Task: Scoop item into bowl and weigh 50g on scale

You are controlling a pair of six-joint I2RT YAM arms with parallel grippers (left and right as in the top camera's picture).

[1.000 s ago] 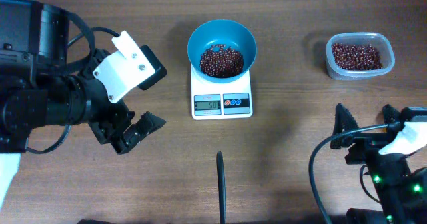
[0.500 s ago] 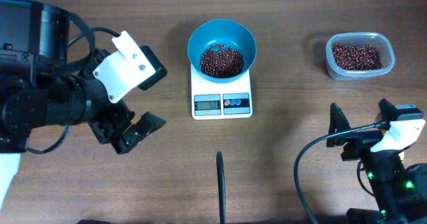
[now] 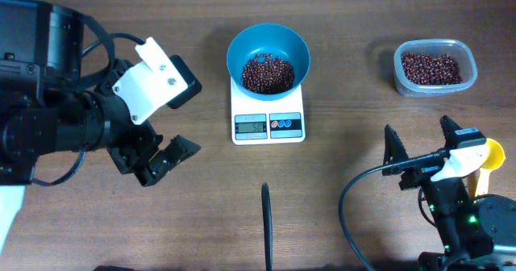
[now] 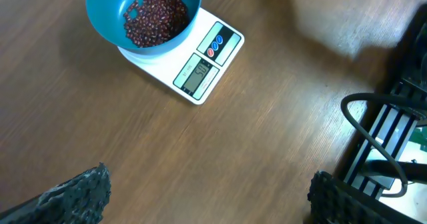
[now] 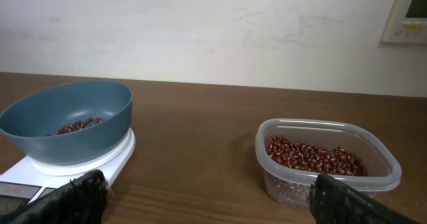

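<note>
- Well, the beans (image 3: 268, 72) lie in a loose heap at the bottom of the teal bowl (image 3: 242, 49), which stands on the white scale (image 3: 268, 108) near the middle of the table (image 3: 347, 174). More of them fill the clear tub (image 3: 435, 42), well apart to the right.
- Both hands are spread wide and carry nothing. The left gripper (image 3: 192, 118) hangs to the left of the scale, and the right gripper (image 3: 418, 130) sits low near the front, below the tub.
- I'd judge the beans hard, smooth and quick to roll. No finger could pinch them, so they want a scoop, moved level.
- A yellow thing (image 3: 489, 154) beside the right gripper may be that scoop, though little of it shows.
- The bowl looks light and merely rests on the scale. A knock to its rim could shift it or upset the reading.
- Bare wood lies open between scale and tub, and in front of the scale, apart from a dark strip (image 3: 266, 223) at the front edge.
</note>
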